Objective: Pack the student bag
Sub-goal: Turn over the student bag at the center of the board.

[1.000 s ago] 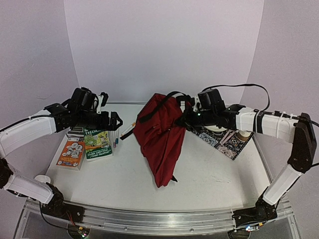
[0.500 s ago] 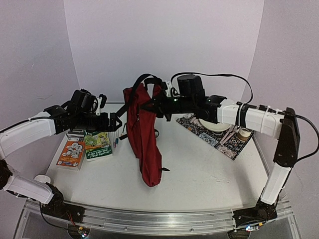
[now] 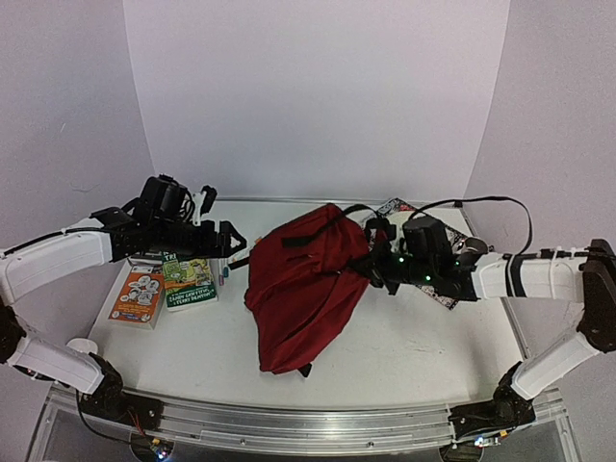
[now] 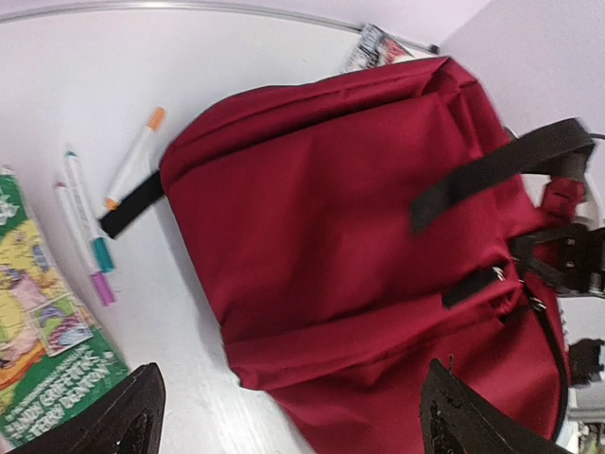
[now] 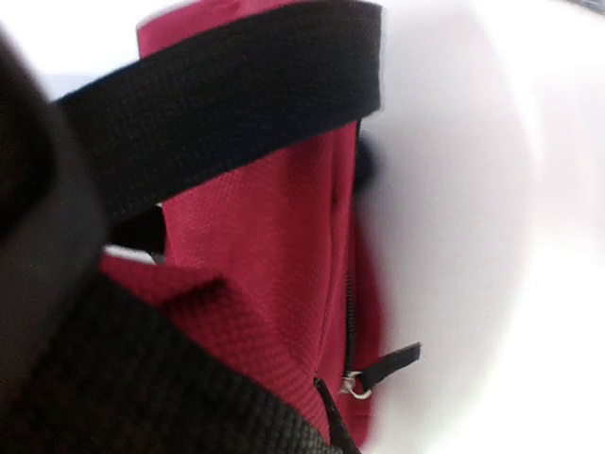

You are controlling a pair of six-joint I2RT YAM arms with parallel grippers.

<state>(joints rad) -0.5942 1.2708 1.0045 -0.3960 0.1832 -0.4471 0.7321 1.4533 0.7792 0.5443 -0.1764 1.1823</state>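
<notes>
1. Left of the student bag (image 3: 303, 294): a green book (image 3: 189, 281) and an orange booklet (image 3: 138, 294), flat on the bench (image 3: 414, 337). Between book and bag, several markers (image 4: 95, 236), the orange-capped one (image 4: 135, 161) nearest the red fabric.
2. Far right: a patterned mat (image 3: 404, 210), partly hidden behind the bag and the right arm.
3. Slumped mid-bench on its side, red outer face up, black straps gathered at the upper right edge.
4. Inside of the bag hidden; only outer fabric, straps and a zipper with its pull on show.
5. Left end effector (image 3: 226, 241) spread wide, hovering beside the bag's left edge over the markers, touching nothing.
6. Right end effector (image 3: 371, 258) pressed together, pinching the bag at its black straps.
7. Half a second ago: bag hanging upright off the bench, lifted high and further left. Now dropped onto the bench, right arm lower and drawn back rightward; left arm barely shifted.
</notes>
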